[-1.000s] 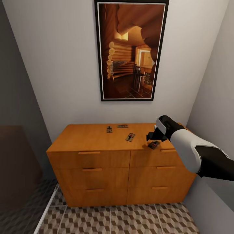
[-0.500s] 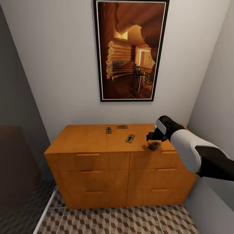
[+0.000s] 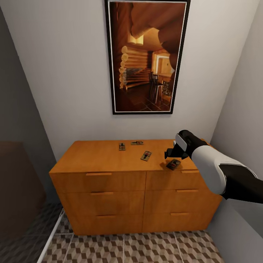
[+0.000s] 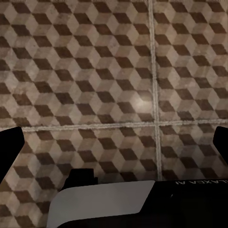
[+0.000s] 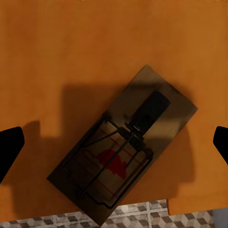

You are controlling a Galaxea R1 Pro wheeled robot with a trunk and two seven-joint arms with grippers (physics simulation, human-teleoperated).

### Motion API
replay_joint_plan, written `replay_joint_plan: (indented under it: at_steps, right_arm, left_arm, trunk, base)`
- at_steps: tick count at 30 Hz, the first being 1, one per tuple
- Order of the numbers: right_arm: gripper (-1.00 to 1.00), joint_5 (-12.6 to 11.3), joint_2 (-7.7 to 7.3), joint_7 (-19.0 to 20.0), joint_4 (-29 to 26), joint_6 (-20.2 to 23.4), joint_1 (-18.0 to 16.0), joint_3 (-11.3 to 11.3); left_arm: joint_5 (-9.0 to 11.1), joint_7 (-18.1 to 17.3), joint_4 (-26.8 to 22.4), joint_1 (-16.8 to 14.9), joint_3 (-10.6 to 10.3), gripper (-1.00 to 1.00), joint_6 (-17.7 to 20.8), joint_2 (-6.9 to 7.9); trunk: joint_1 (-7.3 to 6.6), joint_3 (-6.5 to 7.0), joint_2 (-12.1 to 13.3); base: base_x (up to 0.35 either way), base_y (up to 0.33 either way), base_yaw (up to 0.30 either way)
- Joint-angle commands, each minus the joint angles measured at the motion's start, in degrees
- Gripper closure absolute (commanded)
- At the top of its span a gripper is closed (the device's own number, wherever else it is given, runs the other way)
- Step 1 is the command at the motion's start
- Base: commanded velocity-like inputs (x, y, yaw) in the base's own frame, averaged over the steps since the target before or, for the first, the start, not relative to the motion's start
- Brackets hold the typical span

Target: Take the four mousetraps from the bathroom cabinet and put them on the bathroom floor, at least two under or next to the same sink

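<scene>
- Four mousetraps lie flat on the top of the cabinet [image 3: 109, 155]: one near the front right edge [image 3: 173, 164], one toward the middle [image 3: 146, 155], two near the back wall [image 3: 122, 146] [image 3: 137, 143].
- Right wrist view: the front-right mousetrap [image 5: 124, 145] lies at a diagonal, one corner reaching past the cabinet's front edge, with bathroom floor [image 5: 142, 219] tiles visible below it.
- The right gripper [image 3: 171, 153] hangs directly above that trap, apart from it. Its fingers [image 5: 9, 149] are spread wide, one dark tip at each side of the wrist view, nothing between them.
- The left gripper [image 4: 114, 142] points down at bare cube-pattern tile; its tips [image 4: 9, 149] also stand wide apart and hold nothing.
- Open room: the cabinet top around the other three traps is bare wood; the traps lie well apart from one another.
- Limits: a side wall [image 3: 241, 109] stands close to the cabinet's right end, just beside the right arm. A dark brown mass [image 3: 18, 186] stands to the left of the cabinet.
- A framed picture [image 3: 147, 56] hangs on the back wall above the cabinet, well above the traps.
- Head view shows all four traps and six drawer fronts with bar handles; the wrist view alone shows the trap's overhang and red mark.
</scene>
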Motion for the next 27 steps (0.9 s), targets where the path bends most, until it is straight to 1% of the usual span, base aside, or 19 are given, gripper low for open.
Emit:
replay_joint_plan:
  at_steps: [1,12,27]
  right_arm:
    - [-1.00,-0.20,0.02,-0.45,-0.07,0.17,-0.02,-0.38]
    - [-1.00,-0.20,0.02,-0.45,-0.07,0.17,-0.03,-0.38]
    - [-1.00,-0.20,0.02,-0.45,-0.07,0.17,-0.02,-0.38]
  left_arm:
    - [-0.03,-0.07,-0.08,0.02,0.01,-1.00,-0.08,0.00]
    - [-0.03,-0.07,-0.08,0.02,0.01,-1.00,-0.08,0.00]
    - [-0.03,-0.07,-0.08,0.02,0.01,-1.00,-0.08,0.00]
  trunk:
    - [0.00,-0.05,-0.03]
    - [0.00,-0.18,-0.03]
    - [0.00,-1.10,-0.03]
  base:
    - [0.000,0.000,0.000]
    - [0.000,0.000,0.000]
    - [0.000,0.000,0.000]
